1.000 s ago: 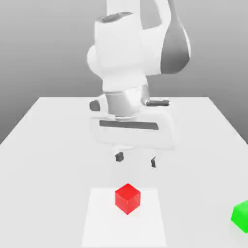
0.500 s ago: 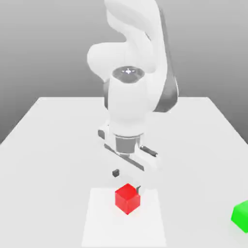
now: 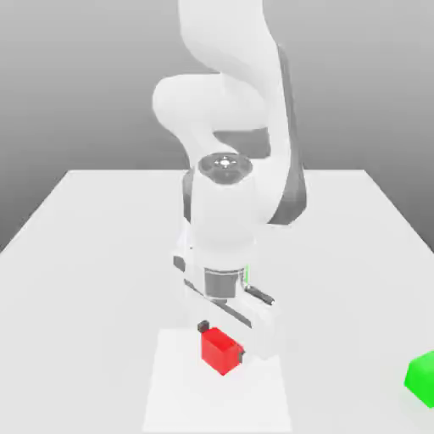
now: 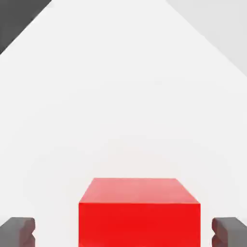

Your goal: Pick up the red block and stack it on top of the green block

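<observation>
Now that the gripper (image 3: 222, 341) has dropped, fingers wide and empty, astride the red block (image 3: 219, 350) at lower centre, closing comes next

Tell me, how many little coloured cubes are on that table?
2. The red block sits between the open gripper fingers; the green block sits apart at the exterior view's right edge. Others could be out of frame.

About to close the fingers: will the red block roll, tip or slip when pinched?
The red block probably won't roll: it's a flat-faced cube sitting flat on the table. Its smooth faces might slip slightly. The open gripper straddles it, so a centred pinch seems likely.
</observation>
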`<state>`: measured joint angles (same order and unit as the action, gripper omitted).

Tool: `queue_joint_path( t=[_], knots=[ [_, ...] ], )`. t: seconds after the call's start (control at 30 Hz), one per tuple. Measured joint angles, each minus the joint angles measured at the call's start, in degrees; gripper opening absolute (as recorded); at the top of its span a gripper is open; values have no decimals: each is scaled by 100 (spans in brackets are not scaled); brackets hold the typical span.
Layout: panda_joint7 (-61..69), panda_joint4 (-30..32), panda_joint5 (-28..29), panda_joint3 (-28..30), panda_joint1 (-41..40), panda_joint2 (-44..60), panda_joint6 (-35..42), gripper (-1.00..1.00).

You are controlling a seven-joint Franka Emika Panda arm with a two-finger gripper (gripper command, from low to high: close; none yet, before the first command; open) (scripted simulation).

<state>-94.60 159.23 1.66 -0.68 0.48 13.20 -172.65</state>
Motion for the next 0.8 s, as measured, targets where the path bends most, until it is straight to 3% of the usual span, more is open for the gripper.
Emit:
queue_joint_path(
  t=[0.03,0.27,0.8],
  knots=[
    [-2,5,-4,-3,-1,49,-42,-100],
    [-14,3,12,-6,-7,36,-42,-100],
    [82,48,-72,-54,-44,-1138,988,-100]
  ],
)
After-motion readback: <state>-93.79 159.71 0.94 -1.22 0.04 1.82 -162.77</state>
